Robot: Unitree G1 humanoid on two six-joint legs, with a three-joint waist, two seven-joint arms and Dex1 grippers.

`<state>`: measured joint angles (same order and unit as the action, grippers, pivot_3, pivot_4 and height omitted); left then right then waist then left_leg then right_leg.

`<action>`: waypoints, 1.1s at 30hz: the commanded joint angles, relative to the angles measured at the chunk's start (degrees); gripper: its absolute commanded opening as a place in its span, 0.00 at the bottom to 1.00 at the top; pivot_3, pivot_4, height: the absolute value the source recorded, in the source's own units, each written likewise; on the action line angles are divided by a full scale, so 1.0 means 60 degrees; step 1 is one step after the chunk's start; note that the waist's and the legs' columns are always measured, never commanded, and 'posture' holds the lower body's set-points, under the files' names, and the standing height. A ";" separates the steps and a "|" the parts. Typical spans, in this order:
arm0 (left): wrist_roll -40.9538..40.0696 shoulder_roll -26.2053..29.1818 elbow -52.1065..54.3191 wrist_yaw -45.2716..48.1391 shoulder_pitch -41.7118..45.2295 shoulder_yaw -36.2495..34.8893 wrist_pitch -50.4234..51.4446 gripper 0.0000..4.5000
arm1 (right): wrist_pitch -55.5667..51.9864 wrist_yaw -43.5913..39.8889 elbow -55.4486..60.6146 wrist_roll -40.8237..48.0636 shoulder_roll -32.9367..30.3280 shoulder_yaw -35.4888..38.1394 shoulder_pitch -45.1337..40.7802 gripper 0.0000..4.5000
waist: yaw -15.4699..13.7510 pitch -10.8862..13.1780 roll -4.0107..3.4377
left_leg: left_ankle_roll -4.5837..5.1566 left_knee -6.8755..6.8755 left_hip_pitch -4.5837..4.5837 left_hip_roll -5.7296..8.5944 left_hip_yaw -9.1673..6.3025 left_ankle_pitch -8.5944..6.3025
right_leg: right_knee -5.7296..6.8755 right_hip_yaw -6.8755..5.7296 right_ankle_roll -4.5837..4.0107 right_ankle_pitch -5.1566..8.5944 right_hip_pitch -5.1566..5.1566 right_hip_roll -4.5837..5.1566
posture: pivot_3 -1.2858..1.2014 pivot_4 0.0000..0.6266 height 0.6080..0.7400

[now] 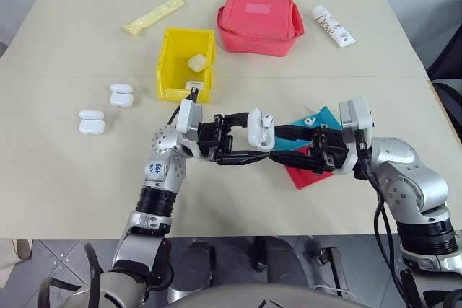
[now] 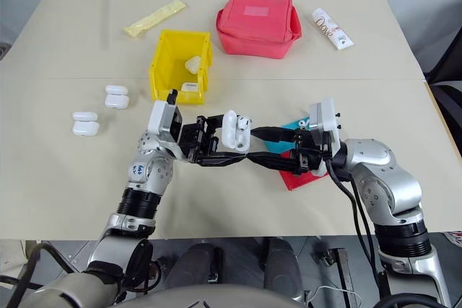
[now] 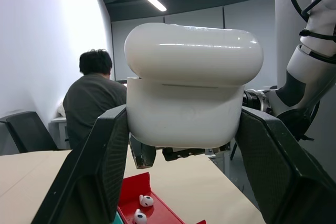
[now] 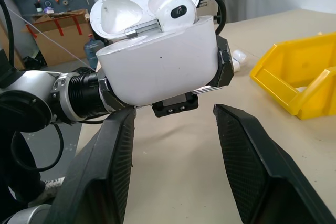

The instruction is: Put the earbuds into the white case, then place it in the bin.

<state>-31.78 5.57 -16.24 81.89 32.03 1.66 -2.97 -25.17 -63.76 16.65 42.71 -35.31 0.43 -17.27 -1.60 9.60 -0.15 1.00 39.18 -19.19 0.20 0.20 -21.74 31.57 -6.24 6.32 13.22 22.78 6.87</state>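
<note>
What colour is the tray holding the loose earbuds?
Red tray, best seen in the left wrist view, with two earbuds inside.

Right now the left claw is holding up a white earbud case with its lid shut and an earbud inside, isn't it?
Nearly. The left claw does hold the white case with an earbud inside, but its lid stands open, as the right wrist view shows.

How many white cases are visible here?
4: one case held by the left gripper above the table, one inside the bin, two on the table left of the bin.
</note>
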 commanded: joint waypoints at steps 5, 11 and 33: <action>0.0454 0.0530 -0.0028 -0.0244 0.0154 0.0206 0.0051 0.61 | -0.0143 0.1056 0.0863 -0.1102 -0.1341 0.0933 0.0627 0.55 | -0.0030 0.0000 0.0000 | 0.0000 0.0000 -0.0001 0.0002 0.0001 0.0000 | -0.0002 -0.0002 0.0000 0.0000 0.0000 0.0000 | 0.52 0.24 1.00; 0.0575 0.0645 -0.0245 -0.0521 0.0206 0.0064 -0.0231 0.61 | -0.0648 0.1777 0.1741 -0.1468 -0.2374 0.2775 0.2465 0.55 | -0.0127 0.0001 0.0001 | 0.0002 0.0000 -0.0003 0.0002 0.0003 -0.0001 | -0.0006 0.0000 0.0000 0.0000 -0.0001 0.0001 | 0.52 0.24 1.00; 0.0590 0.0958 -0.1021 -0.0757 0.0363 -0.0351 -0.0820 0.61 | -0.2054 0.3020 0.4038 -0.1012 -0.1769 0.7894 0.7134 0.55 | -0.0248 -0.0004 -0.0008 | 0.0075 0.0000 0.0004 -0.0008 0.0025 -0.0050 | -0.0016 0.0024 0.0001 -0.0004 -0.0008 -0.0006 | 0.52 0.24 1.00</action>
<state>-27.87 11.41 -23.36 77.31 33.24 0.00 -6.96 -37.09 -46.36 39.39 35.61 -44.81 47.57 26.34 -3.09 9.58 -0.20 1.45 39.18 -19.16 0.14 0.35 -22.04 31.47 -6.11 6.32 13.19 22.73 6.82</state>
